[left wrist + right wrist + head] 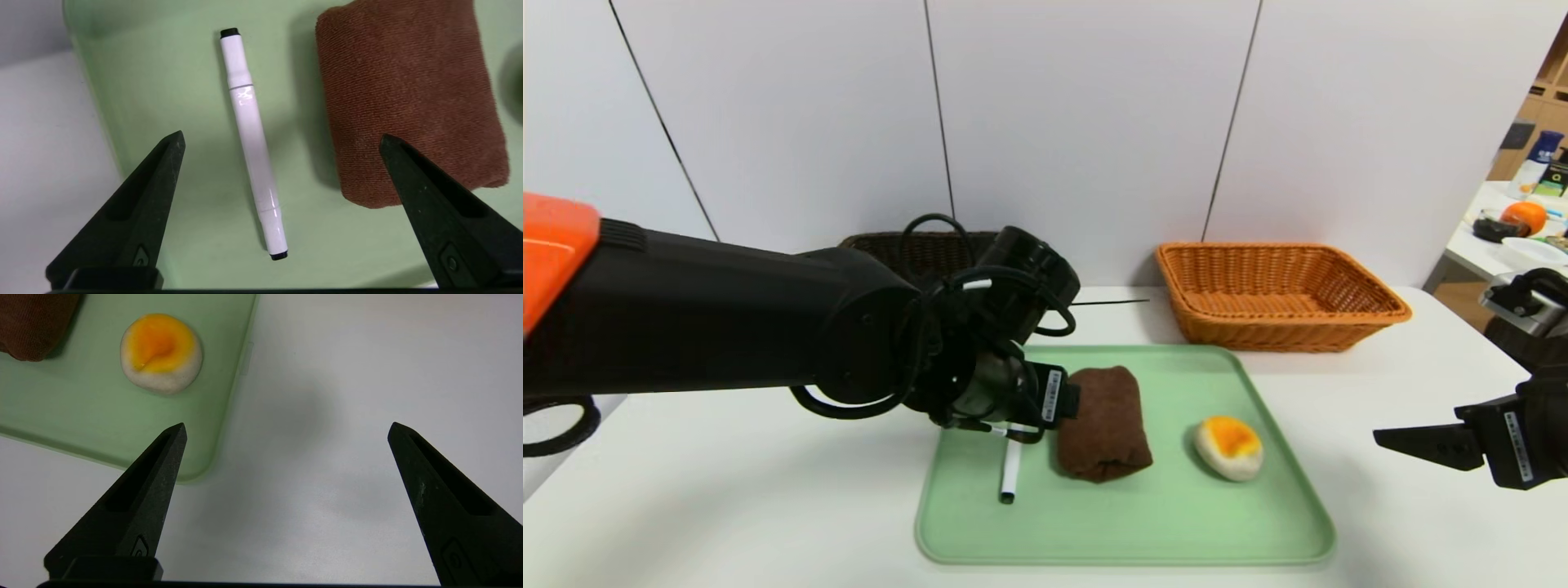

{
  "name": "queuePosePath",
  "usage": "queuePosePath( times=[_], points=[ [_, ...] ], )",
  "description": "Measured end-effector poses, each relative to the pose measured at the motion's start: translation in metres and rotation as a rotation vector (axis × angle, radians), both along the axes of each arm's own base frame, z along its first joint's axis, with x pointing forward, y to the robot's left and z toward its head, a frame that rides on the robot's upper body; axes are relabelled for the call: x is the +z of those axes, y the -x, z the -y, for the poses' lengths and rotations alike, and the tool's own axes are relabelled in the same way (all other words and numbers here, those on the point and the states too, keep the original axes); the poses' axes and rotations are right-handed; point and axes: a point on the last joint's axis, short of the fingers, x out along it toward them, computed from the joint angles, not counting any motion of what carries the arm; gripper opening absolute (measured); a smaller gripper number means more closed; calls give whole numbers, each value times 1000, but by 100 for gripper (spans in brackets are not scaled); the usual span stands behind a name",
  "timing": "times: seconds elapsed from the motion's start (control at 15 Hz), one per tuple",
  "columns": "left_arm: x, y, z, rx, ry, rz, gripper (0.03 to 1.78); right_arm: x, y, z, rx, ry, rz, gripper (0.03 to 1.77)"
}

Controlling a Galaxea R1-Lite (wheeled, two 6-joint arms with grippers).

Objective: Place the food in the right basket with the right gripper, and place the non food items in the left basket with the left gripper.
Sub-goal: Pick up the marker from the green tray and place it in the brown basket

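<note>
White marker pen (253, 143) is lying on the green tray (1127, 523) just beside the brown towel (408, 102); the left end effector (282, 141) is hovering spread wide, needing to straddle the barrel squarely before closing.

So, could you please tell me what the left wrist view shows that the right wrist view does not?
Only the left wrist view shows the slim white marker pen with black ends, lying between the open left pincer's tips. Only the right wrist view shows the small cream-white bun with an orange-yellow top, apart from the open right pincer, which is over the white table. Both show the pale green plastic tray and the rolled brown fuzzy towel.
</note>
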Motion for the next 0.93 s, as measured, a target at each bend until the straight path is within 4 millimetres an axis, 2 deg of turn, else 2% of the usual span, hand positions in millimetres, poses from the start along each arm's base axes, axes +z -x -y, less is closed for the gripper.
queuePosePath(
  times=[0.6,0.93],
  points=[
    [-5,-13,-16,61,-23,-19,169,-3,1,2,-17,-3,-14,170],
    [-18,-16,-14,89,-30,-48,169,-3,1,2,-18,-4,-13,170]
  ],
)
